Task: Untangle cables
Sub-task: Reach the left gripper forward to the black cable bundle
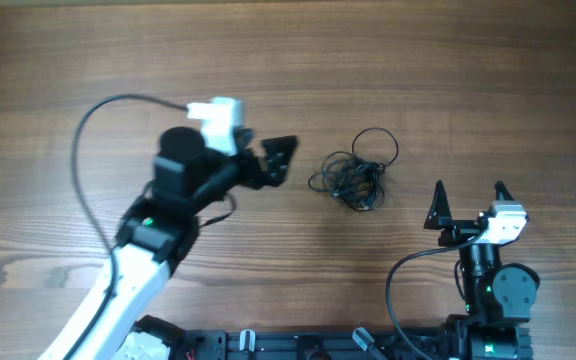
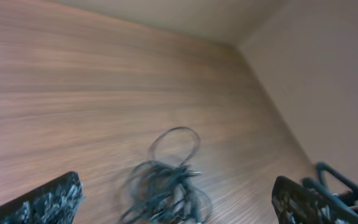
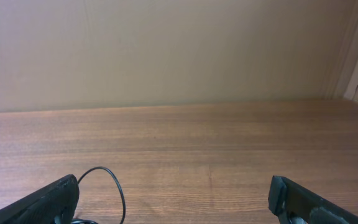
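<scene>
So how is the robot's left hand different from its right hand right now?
The left gripper is stretched out over the table, close to the cables; the right gripper sits back by the near edge, farther from them. The left gripper points sideways at the tangle; the right gripper points straight ahead, with the tangle off to one side. Both are wide open and hold nothing.
</scene>
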You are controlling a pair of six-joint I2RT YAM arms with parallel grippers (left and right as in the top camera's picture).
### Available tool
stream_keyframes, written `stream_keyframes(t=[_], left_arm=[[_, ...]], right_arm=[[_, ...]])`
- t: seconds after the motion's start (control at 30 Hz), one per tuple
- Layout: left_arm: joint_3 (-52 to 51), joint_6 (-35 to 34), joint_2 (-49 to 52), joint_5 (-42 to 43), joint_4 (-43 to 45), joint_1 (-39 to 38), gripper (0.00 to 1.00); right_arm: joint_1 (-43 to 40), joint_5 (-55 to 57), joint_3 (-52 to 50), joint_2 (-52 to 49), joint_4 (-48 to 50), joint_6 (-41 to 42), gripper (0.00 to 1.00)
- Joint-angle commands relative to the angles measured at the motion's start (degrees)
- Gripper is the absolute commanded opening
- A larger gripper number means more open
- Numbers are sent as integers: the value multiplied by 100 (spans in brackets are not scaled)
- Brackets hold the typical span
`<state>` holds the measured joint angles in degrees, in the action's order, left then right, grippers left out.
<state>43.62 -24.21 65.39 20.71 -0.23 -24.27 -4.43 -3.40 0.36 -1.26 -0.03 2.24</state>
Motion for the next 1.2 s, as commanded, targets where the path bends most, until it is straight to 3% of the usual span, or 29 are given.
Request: stream_keyframes(t=[0.0, 0.33, 0.4, 0.6, 0.77, 0.9, 1.13, 1.17], left_arm=[[129, -94, 695, 138, 437, -682, 100], [129, -442, 1908, 107, 1034, -1851, 96], [129, -1088, 2024, -254, 1145, -1864, 97], [129, -4695, 2186, -2236, 1097, -1860, 100], [129, -6255, 2212, -2614, 1084, -1860, 97], [129, -7149, 2317, -2302, 1073, -1875, 93], [129, -7748, 2796, -2194, 1091, -1875, 92], [129, -7744, 2879, -2260, 1121, -1875, 86]], right_arm=[[11, -48, -7, 24, 13, -66, 100], [11, -48, -7, 24, 13, -63, 100], [11, -48, -7, 24, 13, -63, 100], [11, -48, -7, -9, 13, -66, 100], [11, -48, -7, -9, 13, -63, 100], [11, -48, -7, -9, 13, -66, 99], [11, -48, -7, -9, 13, -61, 100], [11, -48, -7, -9, 13, -63, 100]])
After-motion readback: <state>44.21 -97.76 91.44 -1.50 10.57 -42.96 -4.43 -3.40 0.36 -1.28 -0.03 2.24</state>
